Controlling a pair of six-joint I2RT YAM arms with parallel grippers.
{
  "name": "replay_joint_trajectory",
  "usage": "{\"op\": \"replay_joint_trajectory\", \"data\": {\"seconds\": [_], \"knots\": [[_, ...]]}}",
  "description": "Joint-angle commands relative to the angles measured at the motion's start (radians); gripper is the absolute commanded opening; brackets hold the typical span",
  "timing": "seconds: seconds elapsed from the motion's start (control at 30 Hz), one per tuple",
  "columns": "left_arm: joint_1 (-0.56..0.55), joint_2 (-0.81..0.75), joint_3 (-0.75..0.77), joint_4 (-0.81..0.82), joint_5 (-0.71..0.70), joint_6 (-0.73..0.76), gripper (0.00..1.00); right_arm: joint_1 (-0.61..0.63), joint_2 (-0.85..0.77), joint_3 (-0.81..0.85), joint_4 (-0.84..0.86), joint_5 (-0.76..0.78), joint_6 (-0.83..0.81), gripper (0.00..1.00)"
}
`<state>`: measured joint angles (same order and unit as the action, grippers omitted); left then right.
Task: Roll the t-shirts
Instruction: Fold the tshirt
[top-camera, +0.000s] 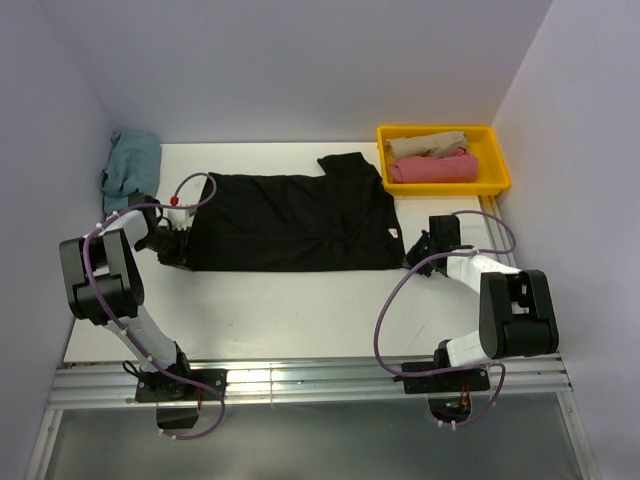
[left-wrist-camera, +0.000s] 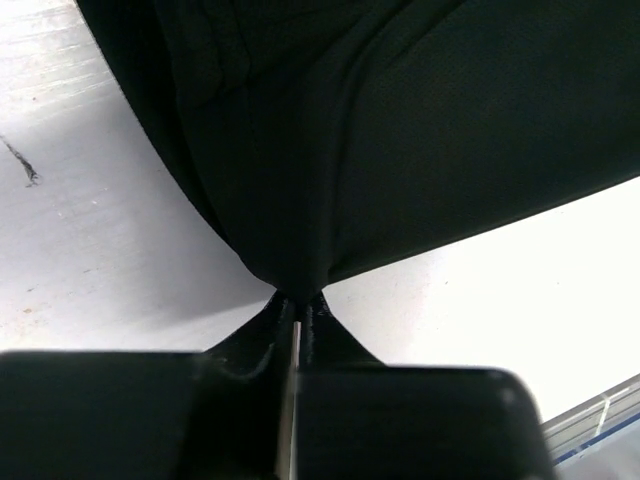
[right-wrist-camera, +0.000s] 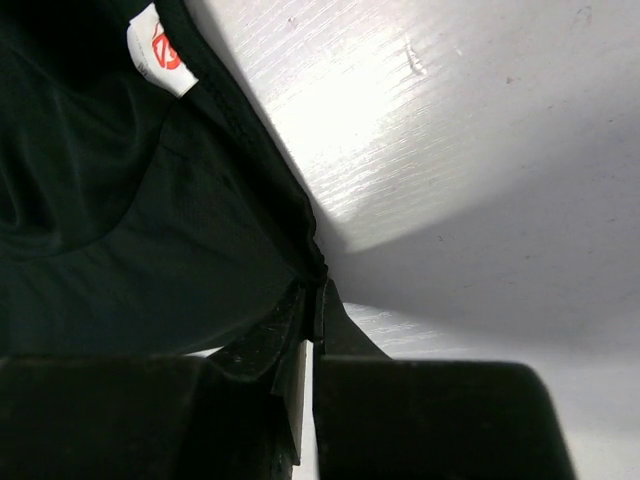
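Observation:
A large black t-shirt (top-camera: 290, 222) lies spread flat across the middle of the white table, its small white neck label (top-camera: 392, 232) toward the right. My left gripper (top-camera: 178, 250) is shut on the shirt's near left corner (left-wrist-camera: 296, 270), the cloth bunched between the fingertips (left-wrist-camera: 282, 310). At the shirt's near right corner (right-wrist-camera: 300, 262), my right gripper (top-camera: 415, 250) is shut on the hem, just below the label (right-wrist-camera: 158, 50). Rolled pink (top-camera: 432, 168) and beige (top-camera: 425, 144) t-shirts lie in the yellow tray. A dusty-blue t-shirt (top-camera: 131, 166) is heaped at the back left.
The yellow tray (top-camera: 495, 182) stands at the back right corner, close to my right arm. Grey walls close in the table on three sides. Bare white tabletop (top-camera: 300, 315) runs along the near side, up to the metal rail (top-camera: 300, 380) carrying the arm bases.

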<state>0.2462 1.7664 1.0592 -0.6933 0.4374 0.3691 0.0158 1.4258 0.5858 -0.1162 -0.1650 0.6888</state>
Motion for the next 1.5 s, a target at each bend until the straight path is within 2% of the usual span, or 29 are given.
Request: {"op": "replay_joint_trajectory", "data": {"seconds": [0.0,0.2,0.4,1.0,1.13,1.47], "knots": [[-0.012,-0.025,-0.011,0.009,-0.028,0.004,0.01,-0.004,0.012,0.026,-0.028,0.035,-0.011,0.00],[-0.016,-0.068,-0.016,-0.012,-0.072,0.017,0.00,-0.004,-0.045,0.023,-0.092,0.068,-0.012,0.00],[-0.016,-0.127,-0.056,-0.052,-0.118,0.051,0.00,-0.005,-0.172,-0.007,-0.194,0.088,0.003,0.00],[-0.016,-0.289,-0.191,-0.176,-0.161,0.154,0.00,-0.004,-0.571,-0.167,-0.441,0.022,0.074,0.00],[-0.018,-0.318,-0.222,-0.209,-0.167,0.171,0.00,-0.004,-0.623,-0.175,-0.517,0.028,0.072,0.00],[-0.018,-0.344,-0.254,-0.248,-0.170,0.197,0.00,0.000,-0.703,-0.218,-0.588,0.013,0.092,0.00]]}}
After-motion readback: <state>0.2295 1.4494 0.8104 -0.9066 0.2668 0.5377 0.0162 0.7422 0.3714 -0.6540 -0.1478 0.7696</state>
